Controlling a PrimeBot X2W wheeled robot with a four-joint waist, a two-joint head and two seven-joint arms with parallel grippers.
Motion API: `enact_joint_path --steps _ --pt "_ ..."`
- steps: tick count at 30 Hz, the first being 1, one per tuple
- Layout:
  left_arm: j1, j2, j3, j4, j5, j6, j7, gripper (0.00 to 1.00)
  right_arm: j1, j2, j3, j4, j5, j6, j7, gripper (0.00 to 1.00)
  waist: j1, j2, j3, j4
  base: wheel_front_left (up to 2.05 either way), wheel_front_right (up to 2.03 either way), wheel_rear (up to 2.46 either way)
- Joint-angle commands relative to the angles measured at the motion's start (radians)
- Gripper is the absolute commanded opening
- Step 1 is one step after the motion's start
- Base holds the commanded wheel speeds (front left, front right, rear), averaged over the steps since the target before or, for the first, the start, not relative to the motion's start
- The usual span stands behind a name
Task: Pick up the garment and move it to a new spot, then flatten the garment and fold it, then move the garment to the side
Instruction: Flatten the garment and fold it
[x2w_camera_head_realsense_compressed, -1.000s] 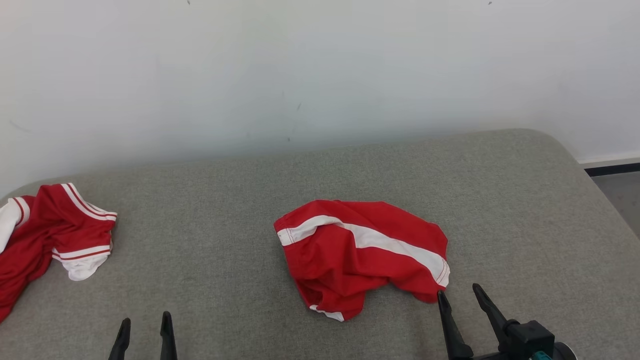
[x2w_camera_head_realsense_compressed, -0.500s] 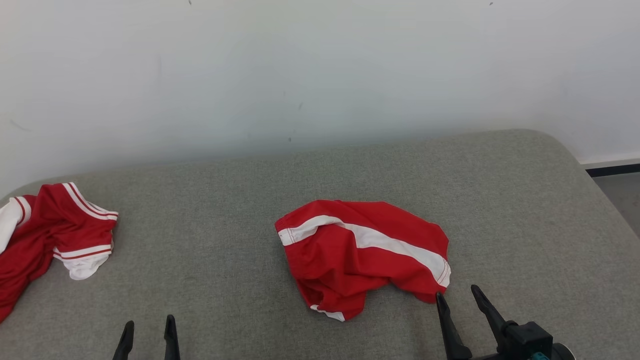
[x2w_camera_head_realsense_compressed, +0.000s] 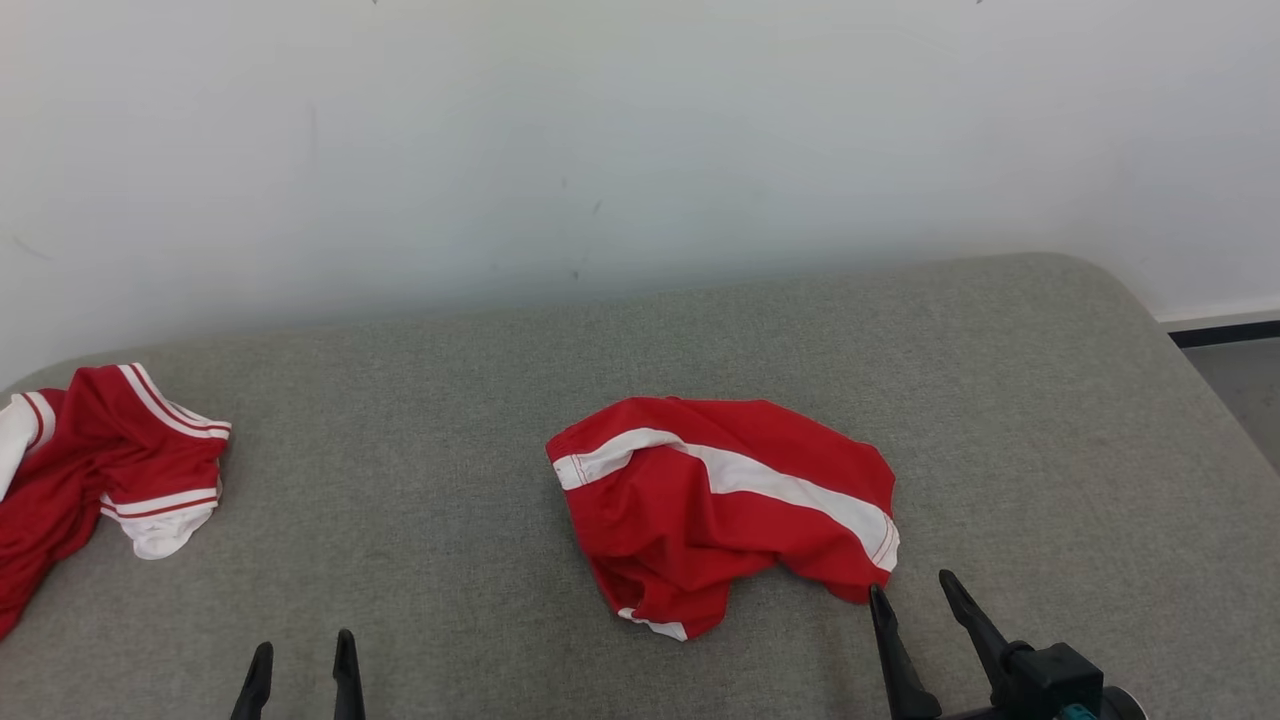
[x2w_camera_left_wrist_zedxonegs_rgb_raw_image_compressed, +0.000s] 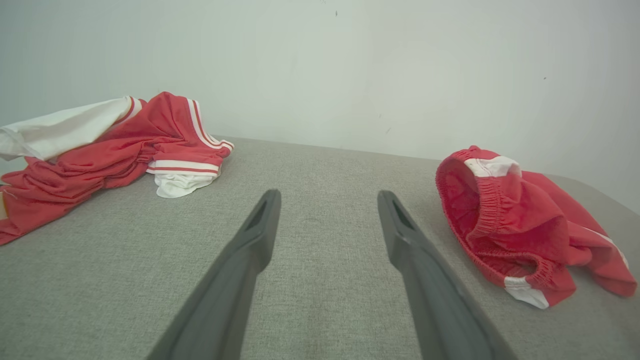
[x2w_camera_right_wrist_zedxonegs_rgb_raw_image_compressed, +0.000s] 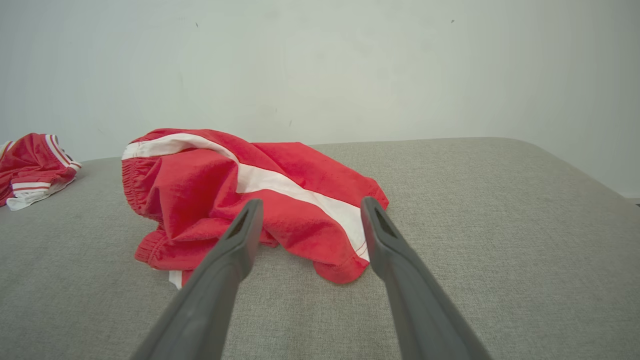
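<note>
A crumpled pair of red shorts with a white side stripe (x2w_camera_head_realsense_compressed: 725, 505) lies in the middle of the grey cushioned surface (x2w_camera_head_realsense_compressed: 450, 450); it also appears as shorts (x2w_camera_right_wrist_zedxonegs_rgb_raw_image_compressed: 250, 195) in the right wrist view and shorts (x2w_camera_left_wrist_zedxonegs_rgb_raw_image_compressed: 515, 225) in the left wrist view. My right gripper (x2w_camera_head_realsense_compressed: 912, 590) is open, its fingertips just beside the shorts' near right hem, with nothing between them. In its own view the right gripper (x2w_camera_right_wrist_zedxonegs_rgb_raw_image_compressed: 307, 212) points at that hem. My left gripper (x2w_camera_head_realsense_compressed: 303, 650) is open and empty at the lower left, well left of the shorts; the left gripper (x2w_camera_left_wrist_zedxonegs_rgb_raw_image_compressed: 327, 200) hovers over bare fabric.
A second red and white garment (x2w_camera_head_realsense_compressed: 90, 470) lies bunched at the surface's left edge, also seen as a garment (x2w_camera_left_wrist_zedxonegs_rgb_raw_image_compressed: 105, 150). A white wall (x2w_camera_head_realsense_compressed: 640, 150) runs behind the surface. The surface's rounded right edge (x2w_camera_head_realsense_compressed: 1190, 380) drops to a grey floor (x2w_camera_head_realsense_compressed: 1240, 385).
The left gripper has crept slightly right and the right gripper has stayed still. The whole picture has shifted a little. The shorts lie as before.
</note>
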Motion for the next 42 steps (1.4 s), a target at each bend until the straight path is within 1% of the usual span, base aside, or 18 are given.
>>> enact_joint_path --steps 1,5,9,14,15,17,18,19,22,24,27,30,33,35,42 --pt "-0.001 -0.002 -0.001 0.002 0.007 -0.001 -0.001 1.00 -0.003 -0.001 0.001 0.001 0.007 -0.002 -0.004 1.00 0.0000 0.0000 0.001 -0.001 0.00 0.00 0.00" --pt "-0.004 -0.003 -0.002 0.003 0.009 0.008 -0.001 1.00 -0.004 -0.001 0.001 0.003 0.010 -0.002 -0.006 1.00 0.0000 0.0000 0.004 -0.004 0.00 0.00 0.00" --pt "-0.018 -0.004 -0.020 0.014 -0.002 0.001 -0.001 1.00 -0.007 -0.001 0.000 0.004 0.009 -0.002 -0.008 1.00 0.0000 0.0000 0.008 -0.009 0.00 0.00 0.00" --pt "-0.108 -0.004 -0.067 0.076 -0.027 -0.025 0.061 1.00 -0.018 -0.001 0.008 0.004 0.012 -0.002 -0.009 1.00 0.0000 0.0000 0.023 -0.018 0.00 0.00 0.00" --pt "-0.108 -0.004 -0.067 0.076 -0.027 -0.025 0.061 1.00 -0.018 -0.001 0.008 0.004 0.012 -0.002 -0.009 1.00 0.0000 0.0000 0.023 -0.018 0.00 0.00 0.00" --pt "-0.163 -0.005 -0.082 0.115 -0.057 -0.040 0.099 1.00 -0.021 -0.001 0.017 0.006 0.015 -0.002 -0.010 1.00 0.0000 0.0000 0.030 -0.027 0.00 0.00 0.00" --pt "-0.225 -0.005 -0.098 0.166 -0.088 -0.056 0.146 1.00 -0.027 -0.001 0.030 0.007 0.019 -0.002 -0.010 1.00 0.0000 0.0000 0.038 -0.042 0.00 0.00 0.00" --pt "-0.225 -0.005 -0.098 0.166 -0.088 -0.056 0.146 1.00 -0.027 -0.001 0.030 0.007 0.019 -0.002 -0.010 1.00 0.0000 0.0000 0.038 -0.042 0.00 0.00 0.00" --pt "-0.311 -0.005 -0.120 0.246 -0.126 -0.071 0.202 1.00 -0.036 -0.001 0.041 0.008 0.021 -0.002 -0.009 1.00 0.0000 0.0000 0.049 -0.070 0.00 0.00 0.00" --pt "-0.359 -0.006 -0.131 0.302 -0.162 -0.079 0.237 1.00 -0.039 -0.001 0.047 0.011 0.019 -0.002 -0.009 1.00 0.0000 0.0000 0.057 -0.090 0.00 0.00 0.00" --pt "-0.423 -0.006 -0.151 0.356 -0.220 -0.080 0.262 1.00 -0.042 -0.001 0.048 0.013 0.017 -0.002 -0.011 1.00 0.0000 0.0000 0.068 -0.121 0.00 0.00 0.00" --pt "-0.466 -0.006 -0.167 0.401 -0.267 -0.076 0.266 1.00 -0.046 -0.001 0.052 0.013 0.016 -0.002 -0.013 1.00 0.0000 0.0000 0.077 -0.148 0.00 0.00 0.00" --pt "-0.500 -0.005 -0.179 0.453 -0.283 -0.061 0.284 1.00 -0.050 -0.001 0.056 0.016 0.018 -0.002 -0.014 1.00 0.0000 0.0000 0.083 -0.169 0.00 0.00 0.00" --pt "-0.523 -0.006 -0.180 0.481 -0.294 -0.061 0.290 1.00 -0.052 -0.001 0.061 0.018 0.024 -0.002 -0.015 1.00 0.0000 0.0000 0.085 -0.183 0.00 0.00 0.00" --pt "-0.582 -0.005 -0.198 0.548 -0.342 -0.079 0.259 1.00 -0.058 -0.001 0.064 0.025 0.022 -0.002 -0.018 1.00 0.0000 0.0000 0.085 -0.205 0.00 0.00 0.00"
